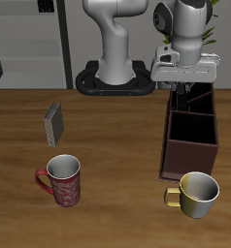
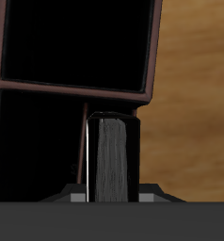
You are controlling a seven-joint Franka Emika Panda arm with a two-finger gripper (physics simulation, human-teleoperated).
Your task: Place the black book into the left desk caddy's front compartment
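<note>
**Black book held upright over the caddy**

The gripper (image 1: 188, 85) hangs over the far end of the left desk caddy (image 1: 190, 155), its fingers closed on the black book (image 2: 111, 158). In the wrist view the book stands upright between the two pale fingers (image 2: 88, 155), its dark edge facing the camera. Its lower part is cut off by the gripper body. In the exterior view the book can hardly be told apart from the dark fingers and the caddy's shadowed inside, so how deep it reaches cannot be read there.

The caddy is a reddish-brown box with dark, nearly black compartments. The wrist view shows parts of three compartments, with dividers between them. The book shows against the lower right one. Whether the book touches the caddy's floor or walls cannot be told.

A grey book (image 1: 55, 123) stands tilted on the table (image 1: 117, 136), well apart from the caddy. A red mug (image 1: 62, 180) stands near the front edge. A yellow mug (image 1: 196, 195) stands just in front of the caddy's near wall.
</note>
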